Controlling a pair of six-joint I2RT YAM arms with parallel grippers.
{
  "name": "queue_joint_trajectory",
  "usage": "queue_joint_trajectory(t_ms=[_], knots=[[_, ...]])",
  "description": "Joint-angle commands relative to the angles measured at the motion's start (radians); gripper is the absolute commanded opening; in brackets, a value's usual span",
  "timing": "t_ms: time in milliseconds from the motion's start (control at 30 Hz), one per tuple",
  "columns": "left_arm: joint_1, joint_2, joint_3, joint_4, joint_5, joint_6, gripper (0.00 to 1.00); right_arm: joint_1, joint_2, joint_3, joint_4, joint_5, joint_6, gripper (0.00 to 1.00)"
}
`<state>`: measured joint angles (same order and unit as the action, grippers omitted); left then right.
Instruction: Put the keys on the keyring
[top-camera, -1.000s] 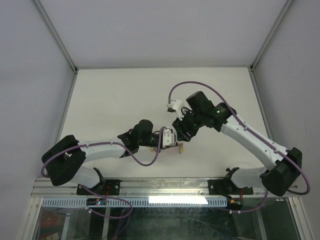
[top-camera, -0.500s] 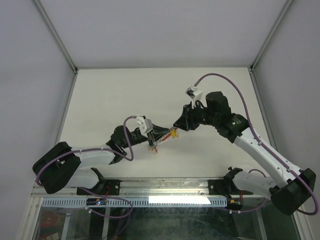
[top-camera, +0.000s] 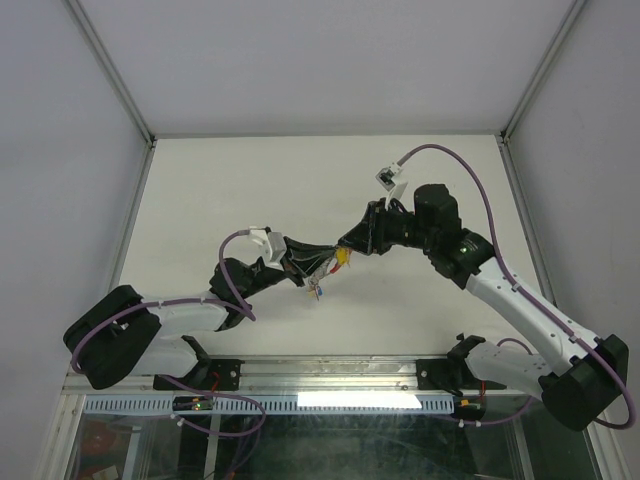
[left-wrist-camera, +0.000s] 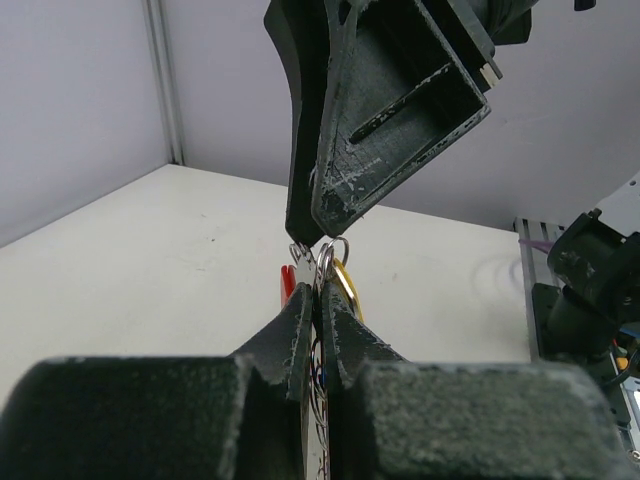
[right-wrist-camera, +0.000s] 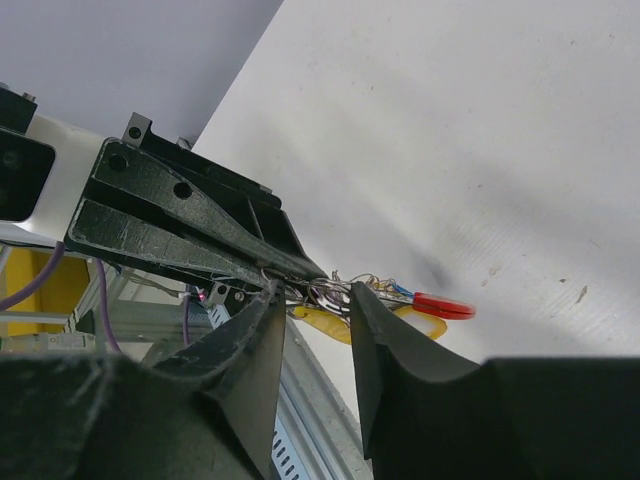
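**Left claw.** The left claw (left-wrist-camera: 320, 312) is pressed fully shut. A thin silvery strip (left-wrist-camera: 318, 400) is pinched edge-on between its two fingers. It cannot be told whether this strip is a key blade or part of the ring.

**Right claw.** The right claw (right-wrist-camera: 312, 296) meets the left claw tip to tip from the opposite side. In the right wrist view its fingers (right-wrist-camera: 262, 335) stand partly apart, with fine silvery loops in the gap. In the left wrist view its tip touches a small silver ring (left-wrist-camera: 336, 249). Whether it actually clamps anything cannot be told.

**Task items.** The keys (top-camera: 329, 270) hang as one cluster at the point where the two claws meet.
- A yellow tag (left-wrist-camera: 347, 291) hangs just below the right claw tip.
- A red piece (right-wrist-camera: 445, 307) projects beyond the yellow tag, blurred.
- A blue tag (top-camera: 317, 293) hangs lowest in the cluster.

The keyring cannot be picked out from the cluster with certainty, and the red piece may be its arc or a tag.

**Desk.** The cluster is held in the air, clear of the white desk (top-camera: 220, 190). It is over the middle of the desk's width, nearer the near edge than the far edge.

**Arms.** The left arm reaches in from the near-left corner. The right arm reaches in from the near-right corner.
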<state>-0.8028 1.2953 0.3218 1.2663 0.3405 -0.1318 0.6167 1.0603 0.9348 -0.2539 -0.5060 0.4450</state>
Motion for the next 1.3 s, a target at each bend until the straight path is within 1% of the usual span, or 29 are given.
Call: queue_joint_trajectory(t_ms=[0, 200, 267, 433, 667, 900, 1267], knots=[[0.010, -0.034, 0.005, 0.098, -0.014, -0.027, 0.00, -0.003, -0.018, -0.008, 0.069, -0.050, 0.035, 0.32], [0.010, -0.037, 0.006, 0.088, -0.014, -0.021, 0.00, -0.003, -0.011, -0.012, 0.073, -0.080, 0.039, 0.28], [0.010, -0.039, 0.005, 0.084, -0.017, -0.020, 0.00, -0.003, -0.011, -0.013, 0.077, -0.084, 0.038, 0.28], [0.011, -0.042, 0.005, 0.073, -0.024, -0.015, 0.00, -0.003, -0.020, -0.026, 0.094, -0.098, 0.040, 0.34], [0.010, -0.048, 0.008, 0.057, -0.030, -0.012, 0.00, -0.003, -0.052, -0.048, 0.134, -0.097, 0.035, 0.33], [0.011, -0.051, 0.009, 0.045, -0.034, -0.007, 0.00, -0.003, -0.076, -0.060, 0.155, -0.104, 0.031, 0.34], [0.010, -0.047, 0.017, 0.042, -0.026, -0.008, 0.00, -0.001, -0.039, -0.053, 0.155, -0.134, 0.031, 0.33]])
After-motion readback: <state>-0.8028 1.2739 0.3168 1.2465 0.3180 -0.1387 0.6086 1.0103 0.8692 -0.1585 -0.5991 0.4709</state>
